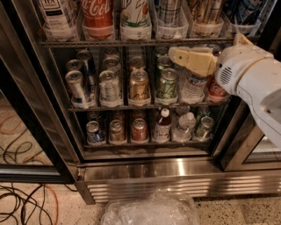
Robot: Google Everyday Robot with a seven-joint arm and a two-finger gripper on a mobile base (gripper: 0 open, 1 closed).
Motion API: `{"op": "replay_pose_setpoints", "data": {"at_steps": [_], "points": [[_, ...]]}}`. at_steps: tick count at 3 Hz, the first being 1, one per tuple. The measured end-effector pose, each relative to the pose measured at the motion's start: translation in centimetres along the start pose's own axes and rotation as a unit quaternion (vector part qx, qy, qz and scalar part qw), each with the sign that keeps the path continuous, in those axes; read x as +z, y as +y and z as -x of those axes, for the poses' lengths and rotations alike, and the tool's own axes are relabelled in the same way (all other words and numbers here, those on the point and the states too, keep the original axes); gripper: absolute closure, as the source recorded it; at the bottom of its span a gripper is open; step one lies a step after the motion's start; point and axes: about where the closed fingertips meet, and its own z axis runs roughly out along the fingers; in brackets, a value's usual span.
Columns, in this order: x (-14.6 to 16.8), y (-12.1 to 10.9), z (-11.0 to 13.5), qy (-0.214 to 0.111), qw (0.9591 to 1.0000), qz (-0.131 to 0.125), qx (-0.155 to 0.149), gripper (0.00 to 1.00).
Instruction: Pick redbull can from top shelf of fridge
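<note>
The fridge [175, 172] stands open in front of me. Its top shelf [131, 43] is a wire rack with clear lane bins. The redbull can [169, 9], blue-and-silver blocked, stands in a bin right of the middle, its top cut off by the view's edge. To its left are a white-and-green can [134, 13] and a red Coca-Cola can [97, 13]. My gripper [175, 53], cream-coloured on a white arm, reaches in from the right. It is just under the top rack, below the redbull can and in front of the middle shelf's cans.
The middle shelf [145, 104] holds several cans and a bottle, and the lower shelf holds more cans and small bottles. The black door frame [30, 118] runs down the left. A crumpled clear plastic bag [149, 211] and cables [22, 202] lie on the floor.
</note>
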Motion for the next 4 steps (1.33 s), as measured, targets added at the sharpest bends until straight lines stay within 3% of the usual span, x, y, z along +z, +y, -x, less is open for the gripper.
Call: {"op": "replay_pose_setpoints", "data": {"at_steps": [1,2,3,4], "points": [[0.1,0.7,0.7,-0.038,0.9988,0.01,0.03,0.0],[0.9,4.6,2.8,-0.057,0.9967,0.044,0.039,0.0],[0.9,4.7,2.8,-0.057,0.9967,0.044,0.038,0.0],[1.4,5.6,3.2,-0.057,0.9958,0.065,0.032,0.0]]}}
